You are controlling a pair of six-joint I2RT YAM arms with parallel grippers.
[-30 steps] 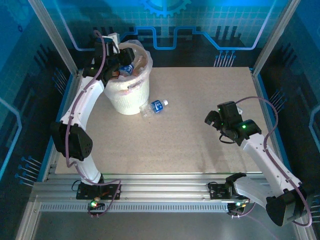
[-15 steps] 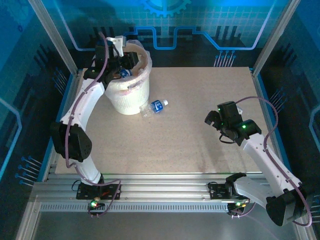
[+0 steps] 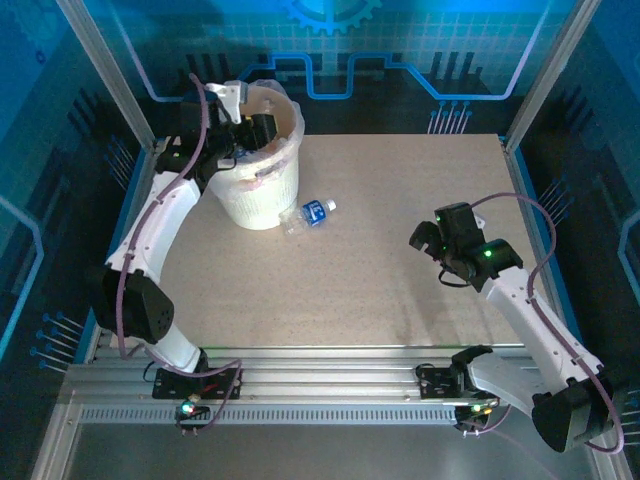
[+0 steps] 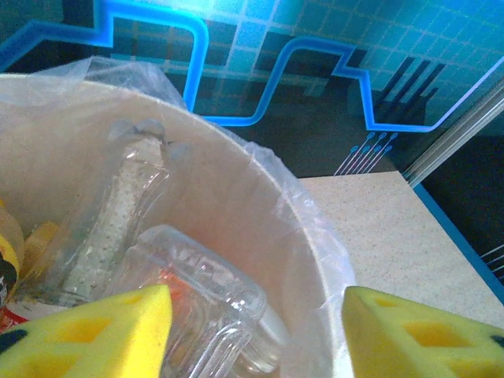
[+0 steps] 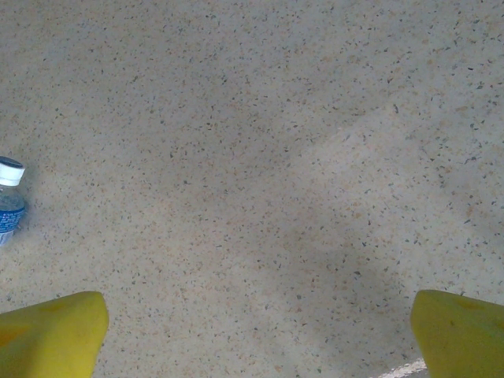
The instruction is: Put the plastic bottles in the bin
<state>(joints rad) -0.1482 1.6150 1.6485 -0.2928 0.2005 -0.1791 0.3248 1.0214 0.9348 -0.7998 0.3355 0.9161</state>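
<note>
My left gripper [image 4: 256, 335] stood part open. Its yellow pads [image 4: 110, 331] sat in the lower corners of the wrist frame with a clear gap between them, and they held nothing. Below that gap lay the bin [image 4: 236, 197], its white wall curving up the middle of the frame with the liner [image 4: 126, 75] folded over the rim. Inside were clear bottles [image 4: 118, 213]: one tall and dimpled leaning at the left, and one crushed [image 4: 201, 303] at lower centre. In the top view that gripper [image 3: 250, 128] hung over the bin's [image 3: 262, 195] mouth at the upper left.

My right gripper [image 5: 260, 335] was spread wide and held nothing, its pads [image 5: 55, 331] in the bottom corners over bare speckled table [image 5: 276, 157]. A bottle [image 5: 9, 201] with a white cap and blue label showed at the left edge, well apart from the pads. In the top view this gripper [image 3: 425, 238] hovered right of centre. The bottle [image 3: 312, 212] lay on its side on the table [image 3: 400, 290], just beside the bin's foot, but I could not tell whether they touched.
</note>
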